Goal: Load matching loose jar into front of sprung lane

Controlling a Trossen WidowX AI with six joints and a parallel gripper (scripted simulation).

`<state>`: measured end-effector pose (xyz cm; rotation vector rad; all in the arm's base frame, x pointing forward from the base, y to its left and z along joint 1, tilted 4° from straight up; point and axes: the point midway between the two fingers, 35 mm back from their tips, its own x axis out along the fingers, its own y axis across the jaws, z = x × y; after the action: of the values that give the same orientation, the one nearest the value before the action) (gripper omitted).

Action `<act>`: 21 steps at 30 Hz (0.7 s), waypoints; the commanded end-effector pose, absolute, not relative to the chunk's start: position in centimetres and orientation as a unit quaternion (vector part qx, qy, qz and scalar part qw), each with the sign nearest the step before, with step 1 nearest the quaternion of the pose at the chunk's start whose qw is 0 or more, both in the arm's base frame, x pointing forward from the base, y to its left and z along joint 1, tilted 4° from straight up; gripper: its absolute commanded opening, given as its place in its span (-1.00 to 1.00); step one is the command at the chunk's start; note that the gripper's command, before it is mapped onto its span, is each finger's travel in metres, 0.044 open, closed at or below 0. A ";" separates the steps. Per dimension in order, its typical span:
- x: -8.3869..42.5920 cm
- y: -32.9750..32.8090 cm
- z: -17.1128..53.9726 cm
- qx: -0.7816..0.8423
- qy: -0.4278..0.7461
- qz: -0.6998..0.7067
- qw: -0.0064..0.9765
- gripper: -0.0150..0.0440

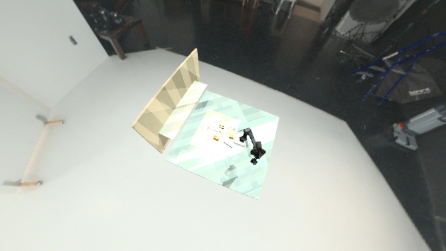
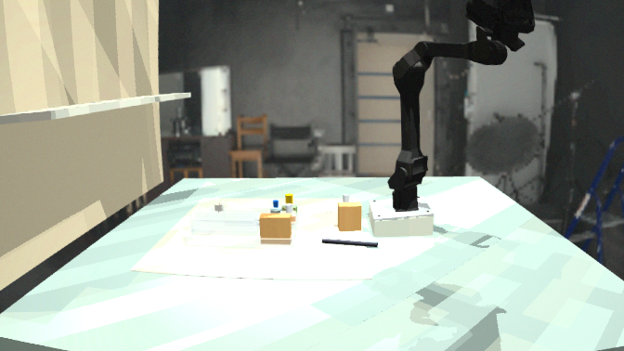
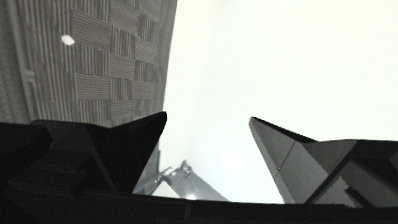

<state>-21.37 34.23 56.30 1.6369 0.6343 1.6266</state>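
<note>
My gripper (image 3: pixel 207 117) is open and empty, its fingertips wide apart. It is held high above and beyond the arm's base, away from the jars. A clear, pale lane structure (image 2: pixel 223 226) stands on the mat at the left in the exterior view. Small jars stand near its right end: one with a blue cap (image 2: pixel 276 203) (image 1: pixel 220 125) and one with a yellow cap (image 2: pixel 289 199) (image 1: pixel 223 127). A whitish cap (image 2: pixel 289 207) shows just above the left orange box, and another white cap (image 2: pixel 345 198) behind the right one. Jar bodies, the lane's contents and the pusher plate cannot be made out.
Two orange boxes, a left one (image 2: pixel 276 226) (image 1: pixel 216 138) and a right one (image 2: pixel 349 216) (image 1: pixel 231 136), stand in front of the jars. A dark pen (image 2: pixel 350 242) (image 1: pixel 227 145) lies nearby. The arm's white base (image 2: pixel 401 225) is at the right. A shelf (image 2: pixel 93 108) juts from the wall panel at left.
</note>
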 end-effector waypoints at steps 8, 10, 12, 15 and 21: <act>-8.6 42.2 52.2 0.500 0.103 0.614 0.602 1.00; -5.6 43.2 51.2 0.467 0.083 0.601 0.643 1.00; -2.6 43.9 50.1 0.432 0.065 0.585 0.683 1.00; 2.2 44.5 48.3 0.378 0.044 0.557 0.738 1.00; 11.5 43.0 45.4 0.267 0.005 0.493 0.828 1.00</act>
<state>7.96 44.14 46.33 0.6671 0.0403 1.1114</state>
